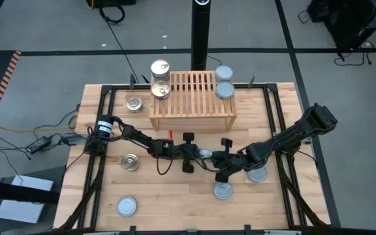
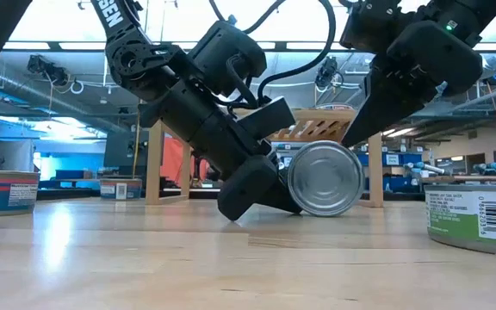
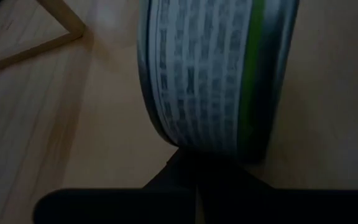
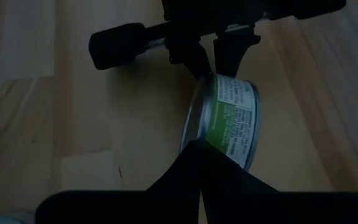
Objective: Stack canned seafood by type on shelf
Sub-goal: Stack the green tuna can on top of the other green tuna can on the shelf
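Green-label tin (image 2: 324, 178) stands on edge on the table (image 1: 175, 196), near of the shelf (image 1: 192, 98), pinched between the left gripper (image 2: 261, 196) and right gripper (image 2: 364, 120), both with fingers together, likely to tip or steady it; contact points hidden; other tins' labels unreadable.

High view: looks straight down on the whole table (image 1: 175, 196).
Low view: sits at tabletop height, level, facing the room.
Left wrist view: pressed close to an on-edge tin (image 3: 216, 74), apparently the low view's.
Right wrist view: slightly farther back, shares that tin.
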`<state>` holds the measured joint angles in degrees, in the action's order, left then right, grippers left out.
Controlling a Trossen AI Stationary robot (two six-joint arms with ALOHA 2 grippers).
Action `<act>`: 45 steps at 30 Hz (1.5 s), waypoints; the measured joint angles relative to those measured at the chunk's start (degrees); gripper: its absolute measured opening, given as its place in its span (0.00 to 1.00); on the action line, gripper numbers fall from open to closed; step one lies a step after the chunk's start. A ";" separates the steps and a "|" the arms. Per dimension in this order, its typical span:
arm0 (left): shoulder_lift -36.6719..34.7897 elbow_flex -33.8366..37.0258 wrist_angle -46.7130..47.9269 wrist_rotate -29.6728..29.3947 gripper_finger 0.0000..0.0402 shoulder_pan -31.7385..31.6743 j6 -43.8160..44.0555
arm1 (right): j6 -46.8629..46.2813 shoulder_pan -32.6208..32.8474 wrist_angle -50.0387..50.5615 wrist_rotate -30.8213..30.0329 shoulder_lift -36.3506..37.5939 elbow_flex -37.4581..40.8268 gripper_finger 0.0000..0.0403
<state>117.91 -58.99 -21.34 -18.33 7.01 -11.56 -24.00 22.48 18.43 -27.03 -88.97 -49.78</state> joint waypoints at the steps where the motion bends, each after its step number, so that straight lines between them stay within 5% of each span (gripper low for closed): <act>1: -0.02 0.01 0.13 -0.39 0.02 0.00 0.01 | -0.32 0.00 0.04 0.10 0.00 0.00 0.03; 27: -3.13 0.33 11.63 -8.08 0.02 -0.28 2.78 | -5.52 -0.02 -0.40 1.70 0.04 -0.02 0.08; 45: -5.48 8.38 2.57 -3.89 0.02 -0.51 5.84 | -9.56 -0.02 -0.88 1.69 0.07 -0.04 0.38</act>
<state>112.43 -50.62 -18.77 -22.22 6.50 -5.73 -33.56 22.46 17.55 -25.34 -88.90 -49.82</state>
